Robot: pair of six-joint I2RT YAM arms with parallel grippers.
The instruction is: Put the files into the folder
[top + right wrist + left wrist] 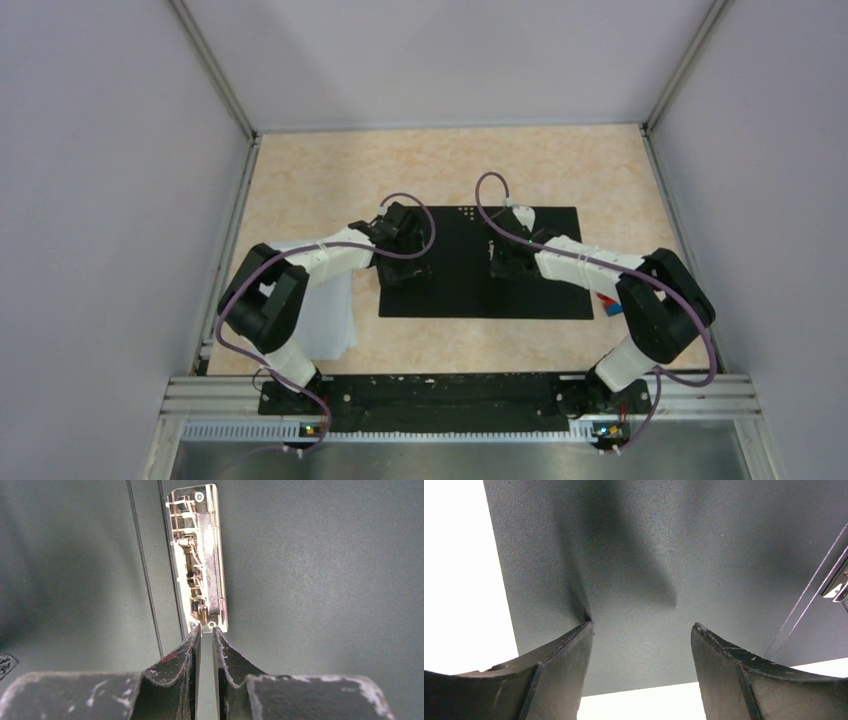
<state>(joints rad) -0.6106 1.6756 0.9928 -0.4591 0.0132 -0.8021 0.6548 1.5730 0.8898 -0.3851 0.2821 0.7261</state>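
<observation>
On folder [480, 290], rested left fingers [559, 680] wide apart; set right fingers [175, 675] nearly together at clip [200, 555], hold unclear. Risked slipping off slick metal, jolting folder askew.

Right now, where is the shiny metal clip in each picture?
Right wrist: the metal clip is upper middle, just past the right gripper's tips.
Left wrist: it peeks in at the far right edge.
Top external: I cannot see it; the right gripper seems to cover that spot.
Shared landmark: the folder's black inside, in all three views.
</observation>
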